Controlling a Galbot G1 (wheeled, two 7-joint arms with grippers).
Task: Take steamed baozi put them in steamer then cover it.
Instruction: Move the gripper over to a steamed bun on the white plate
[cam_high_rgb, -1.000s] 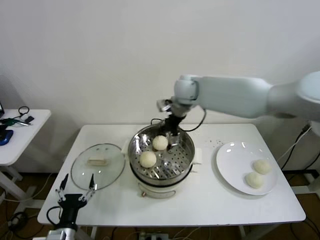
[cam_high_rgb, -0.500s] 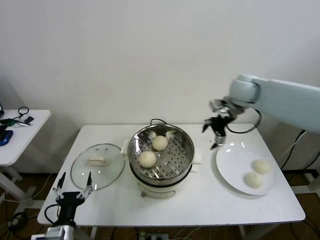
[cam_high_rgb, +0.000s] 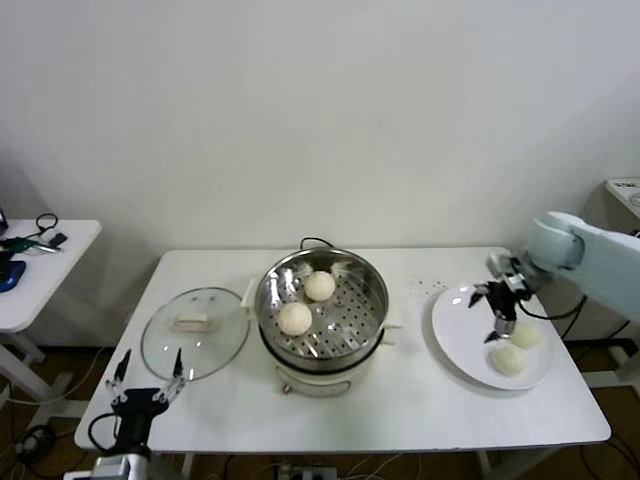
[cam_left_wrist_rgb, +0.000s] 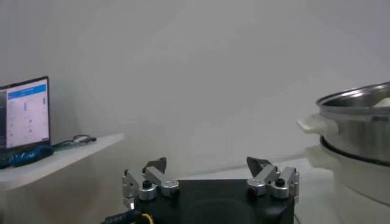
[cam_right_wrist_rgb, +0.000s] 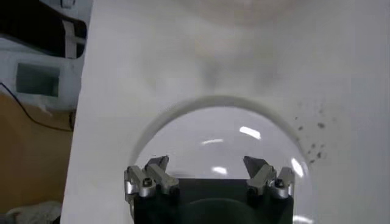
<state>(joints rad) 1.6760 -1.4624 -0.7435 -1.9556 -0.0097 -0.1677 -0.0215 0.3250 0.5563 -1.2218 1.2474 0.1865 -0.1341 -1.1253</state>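
Right gripper (cam_high_rgb: 497, 318) open and empty, right of frame, over the white plate (cam_high_rgb: 455, 335). Two baozi (cam_high_rgb: 516, 348) left there, two (cam_high_rgb: 306, 302) already in the centre steamer (cam_high_rgb: 372, 320). Cover (cam_high_rgb: 195, 332) on table at left. Left gripper (cam_high_rgb: 150, 376) open, parked lower left.

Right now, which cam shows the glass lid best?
Head view. The cover lies whole on the table, beside the steamer, handle up. The left wrist view shows the steamer's side and the open left gripper, no lid. The right wrist view looks down on the white plate, no lid.
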